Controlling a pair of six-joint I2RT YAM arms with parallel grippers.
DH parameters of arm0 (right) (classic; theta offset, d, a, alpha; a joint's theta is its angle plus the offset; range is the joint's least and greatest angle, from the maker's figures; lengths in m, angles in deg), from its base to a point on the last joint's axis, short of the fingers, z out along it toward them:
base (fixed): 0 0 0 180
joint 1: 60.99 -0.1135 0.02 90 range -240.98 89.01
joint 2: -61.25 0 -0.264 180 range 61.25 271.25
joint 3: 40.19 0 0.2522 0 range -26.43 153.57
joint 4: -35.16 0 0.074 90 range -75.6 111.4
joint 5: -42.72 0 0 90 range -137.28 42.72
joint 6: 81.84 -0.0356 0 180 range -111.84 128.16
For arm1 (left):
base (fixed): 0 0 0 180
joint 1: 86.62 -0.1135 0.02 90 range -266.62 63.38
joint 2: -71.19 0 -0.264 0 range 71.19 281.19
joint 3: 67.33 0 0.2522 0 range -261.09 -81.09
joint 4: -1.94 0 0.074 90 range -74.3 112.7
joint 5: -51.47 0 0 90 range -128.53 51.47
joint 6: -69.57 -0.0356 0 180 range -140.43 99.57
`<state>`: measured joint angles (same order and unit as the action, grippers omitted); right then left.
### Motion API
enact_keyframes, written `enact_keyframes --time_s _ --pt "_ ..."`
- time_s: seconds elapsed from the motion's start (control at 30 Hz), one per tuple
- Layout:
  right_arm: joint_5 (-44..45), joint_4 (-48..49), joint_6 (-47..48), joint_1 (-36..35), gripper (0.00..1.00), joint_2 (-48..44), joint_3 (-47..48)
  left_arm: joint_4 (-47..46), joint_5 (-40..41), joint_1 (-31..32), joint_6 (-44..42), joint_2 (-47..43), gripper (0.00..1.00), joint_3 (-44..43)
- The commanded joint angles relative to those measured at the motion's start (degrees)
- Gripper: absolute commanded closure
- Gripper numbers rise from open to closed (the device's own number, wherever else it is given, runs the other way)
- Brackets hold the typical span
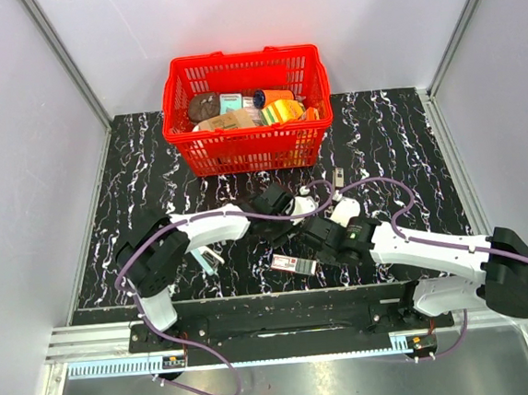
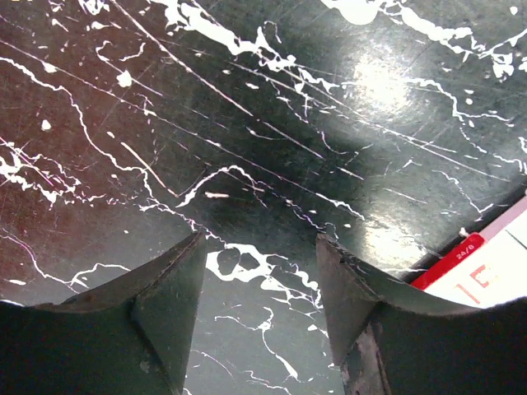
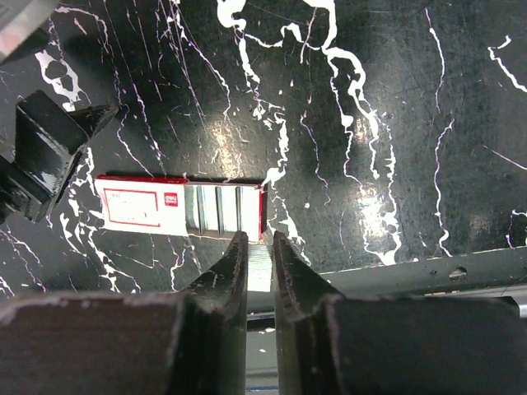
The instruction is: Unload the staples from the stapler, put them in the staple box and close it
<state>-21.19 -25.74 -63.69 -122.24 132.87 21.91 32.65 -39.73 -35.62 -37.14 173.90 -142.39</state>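
Observation:
The light-blue stapler point(image 1: 206, 258) lies on the table by my left forearm and is partly hidden by it. My left gripper point(image 1: 270, 204) point(image 2: 259, 239) is open and empty, low over bare table. My right gripper point(image 1: 312, 239) point(image 3: 259, 239) is shut on a silvery strip of staples point(image 3: 259, 271), which shows in the gap between its fingers. It is just on the near side of the right end of a white-and-red staple box point(image 3: 136, 206) point(image 1: 293, 264). That box is slid open with staple rows showing. A corner of the box also shows in the left wrist view point(image 2: 486, 276).
A red basket point(image 1: 250, 148) full of groceries stands at the back centre. A small pale object point(image 1: 338, 180) lies in front of it on the right. The table's near metal edge point(image 3: 428, 271) runs just below the right fingertips. The left gripper point(image 3: 49, 148) shows left of the box.

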Motion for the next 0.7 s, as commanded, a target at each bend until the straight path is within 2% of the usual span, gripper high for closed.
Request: enact_keyframes --time_s 0.0,0.67 --pt "3.18 1.61 -0.66 -0.45 1.0 -1.3 0.35 -1.92 1.63 1.29 0.36 -0.23 0.4 3.11" --pt "2.48 2.4 1.1 -0.45 1.0 1.5 0.79 1.86 -3.55 4.81 -0.34 -8.5 0.4 8.91"
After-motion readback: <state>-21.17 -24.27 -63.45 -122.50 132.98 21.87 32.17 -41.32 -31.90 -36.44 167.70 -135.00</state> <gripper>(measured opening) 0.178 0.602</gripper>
